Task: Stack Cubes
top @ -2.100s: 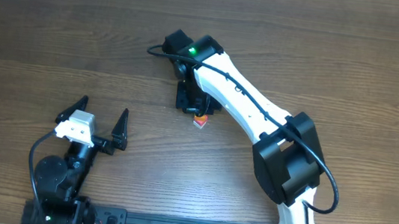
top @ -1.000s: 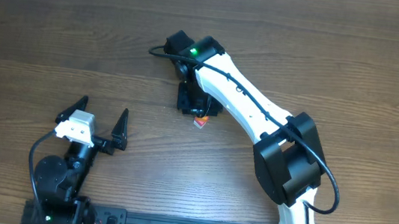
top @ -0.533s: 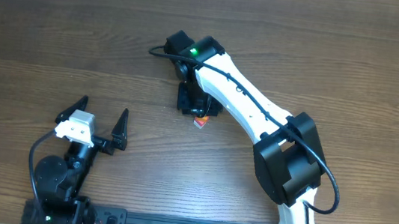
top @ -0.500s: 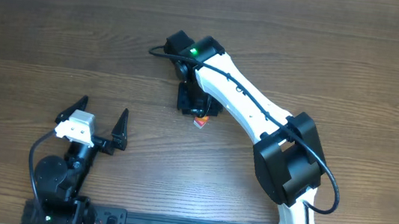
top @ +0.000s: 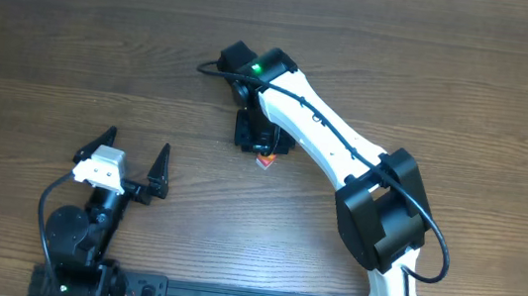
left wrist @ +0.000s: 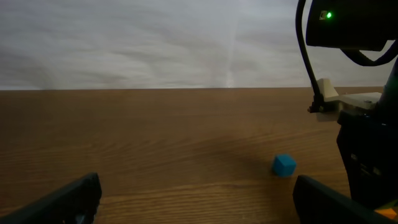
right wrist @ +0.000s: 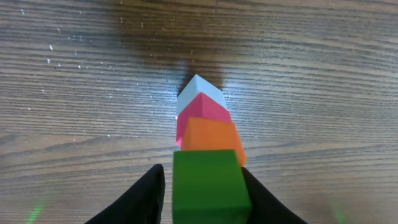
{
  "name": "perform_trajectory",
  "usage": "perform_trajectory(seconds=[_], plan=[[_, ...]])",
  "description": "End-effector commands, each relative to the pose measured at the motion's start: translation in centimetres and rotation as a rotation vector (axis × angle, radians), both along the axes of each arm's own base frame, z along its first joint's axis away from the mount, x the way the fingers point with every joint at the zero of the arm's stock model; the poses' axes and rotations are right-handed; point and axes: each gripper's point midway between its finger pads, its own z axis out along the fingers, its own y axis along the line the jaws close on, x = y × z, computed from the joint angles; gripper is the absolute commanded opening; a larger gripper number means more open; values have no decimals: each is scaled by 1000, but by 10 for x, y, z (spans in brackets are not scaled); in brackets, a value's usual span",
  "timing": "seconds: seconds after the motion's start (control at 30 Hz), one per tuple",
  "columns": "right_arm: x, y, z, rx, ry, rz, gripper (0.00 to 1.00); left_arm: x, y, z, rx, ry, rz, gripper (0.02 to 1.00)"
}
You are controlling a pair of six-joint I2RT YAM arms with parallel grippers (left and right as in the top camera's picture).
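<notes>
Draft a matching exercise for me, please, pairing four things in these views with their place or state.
1. green cube
2. orange cube
3. blue cube
4. left gripper

A. alone on the table, apart from the stack
B. top of the stack
C. jaws open, holding nothing
D. directly beneath the top cube

Pairs: 1-B, 2-D, 3-A, 4-C.

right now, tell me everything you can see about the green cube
The green cube is a plain, matte, evenly coloured block with crisp edges, looking like painted wood or plastic. It sits on top of a stack, resting on an orange cube, with a red cube and a white cube below, on the wooden table. The right tool straddles it; whether it grips cannot be told.
</notes>
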Motion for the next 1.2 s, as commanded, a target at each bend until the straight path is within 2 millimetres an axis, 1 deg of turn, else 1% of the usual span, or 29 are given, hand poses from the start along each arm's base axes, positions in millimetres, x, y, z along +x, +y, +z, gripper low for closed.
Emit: perform_trajectory(seconds=[0.03, 0.47, 0.57, 0.73, 0.8, 0.83, 0.93, 0.97, 1.1, 1.13, 1.2], plan=[[-3, -4, 7, 11, 0, -14, 380, 0, -1, -2, 17, -6, -4, 1000], [-2, -4, 9, 12, -6, -14, 378, 0, -1, -2, 17, -6, -4, 1000], [-2, -4, 10, 14, -10, -13, 402, 0, -1, -2, 17, -7, -4, 1000], [-2, -4, 14, 20, -17, -10, 496, 0, -1, -2, 17, -6, -4, 1000], [-2, -4, 14, 20, -18, -9, 555, 0, -1, -2, 17, -6, -4, 1000], [-2, -4, 14, 20, -18, -8, 614, 0, -1, -2, 17, -6, -4, 998], [-2, -3, 15, 22, -18, -2, 840, 0, -1, -2, 17, -6, -4, 1000], [-1, -3, 15, 23, -20, -2, 877, 0, -1, -2, 17, -7, -4, 1000], [2, 0, 21, 34, -33, 10, 978, 0, -1, -2, 17, -6, -4, 1000], [4, 1, 23, 39, -39, 16, 993, 0, -1, -2, 17, -7, -4, 998], [7, 2, 29, 43, -54, 18, 991, 0, -1, -2, 17, -6, -4, 1000]])
